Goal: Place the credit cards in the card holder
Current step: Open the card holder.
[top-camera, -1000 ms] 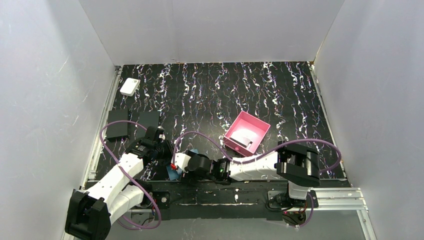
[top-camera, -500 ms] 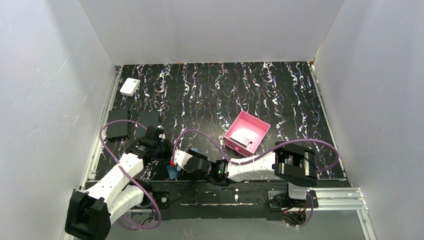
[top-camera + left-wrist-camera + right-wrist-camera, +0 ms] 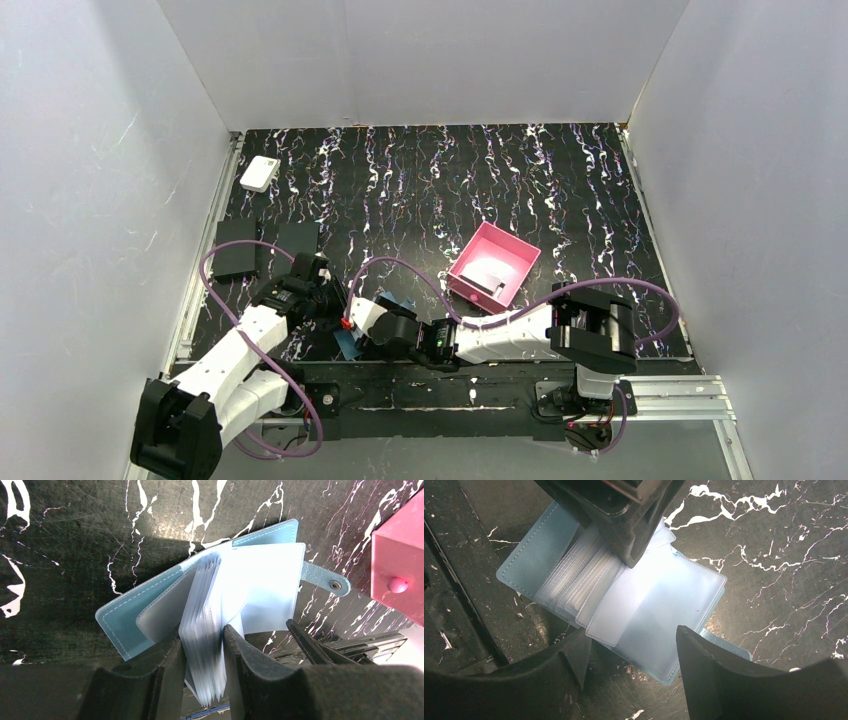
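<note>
1. The left tool (image 3: pixel 201 639), black and two-fingered, is clenching the fanned bundle of clear plastic sleeves (image 3: pixel 202 605) inside the small teal-blue folding card holder (image 3: pixel 127 617). One finger is pressing each side of the bundle.
2. The right tool (image 3: pixel 629 652) is released, its jaws standing wide. It is hovering just above the open pale blue leaf and carrying nothing.
3. The card holder is lying open at the near edge of the black, white-veined marbled desk (image 3: pixel 450 170), between the two tools. Its snap tab (image 3: pixel 320 577) is pointing toward the square pink tray (image 3: pixel 400 555).
4. The thin grey-white credit cards (image 3: pixel 485 272) are probably the pale flat piece lying inside the pink tray, though it is too small to confirm. Neither tool is gripping one.
5. Two matte black slabs (image 3: pixel 236 250) and a small white box (image 3: pixel 259 173) are lying at the far left, well apart from the work.
6. Step in hand, as judged: the sleeves are being spread and steadied for loading.
7. Next move, as judged: the right tool is needing to fetch a card from the tray and align its edge with a pocket mouth while the left is bracing the bundle.
</note>
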`<action>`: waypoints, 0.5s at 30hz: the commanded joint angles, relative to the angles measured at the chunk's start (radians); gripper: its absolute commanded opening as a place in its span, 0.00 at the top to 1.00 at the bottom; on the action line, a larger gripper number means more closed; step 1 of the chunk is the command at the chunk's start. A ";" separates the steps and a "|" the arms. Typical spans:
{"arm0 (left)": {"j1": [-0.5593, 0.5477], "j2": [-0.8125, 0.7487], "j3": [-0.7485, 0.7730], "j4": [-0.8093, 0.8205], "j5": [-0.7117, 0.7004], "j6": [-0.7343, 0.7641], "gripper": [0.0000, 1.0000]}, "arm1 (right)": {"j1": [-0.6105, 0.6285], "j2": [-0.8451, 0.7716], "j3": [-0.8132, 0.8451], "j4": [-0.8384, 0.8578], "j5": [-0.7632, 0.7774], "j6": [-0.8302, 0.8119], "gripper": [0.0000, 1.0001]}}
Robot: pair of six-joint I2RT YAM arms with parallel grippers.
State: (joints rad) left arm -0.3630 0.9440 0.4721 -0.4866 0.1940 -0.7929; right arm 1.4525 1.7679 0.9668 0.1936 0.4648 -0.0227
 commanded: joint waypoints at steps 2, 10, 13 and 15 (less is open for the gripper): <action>-0.003 0.014 0.013 -0.050 -0.015 0.024 0.71 | -0.007 -0.058 0.010 0.044 0.030 0.002 0.29; -0.003 0.016 0.013 -0.049 -0.012 0.025 0.71 | -0.007 -0.048 0.028 0.035 0.046 -0.011 0.29; -0.003 0.015 0.016 -0.053 -0.010 0.024 0.67 | -0.007 -0.036 0.029 0.038 0.049 -0.004 0.29; -0.003 0.011 0.022 -0.060 -0.011 0.024 0.59 | -0.007 -0.028 0.025 0.049 0.049 0.003 0.29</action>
State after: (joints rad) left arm -0.3630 0.9546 0.4721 -0.4915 0.1936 -0.7860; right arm 1.4490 1.7512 0.9668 0.1932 0.4747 -0.0269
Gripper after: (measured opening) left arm 0.354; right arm 0.709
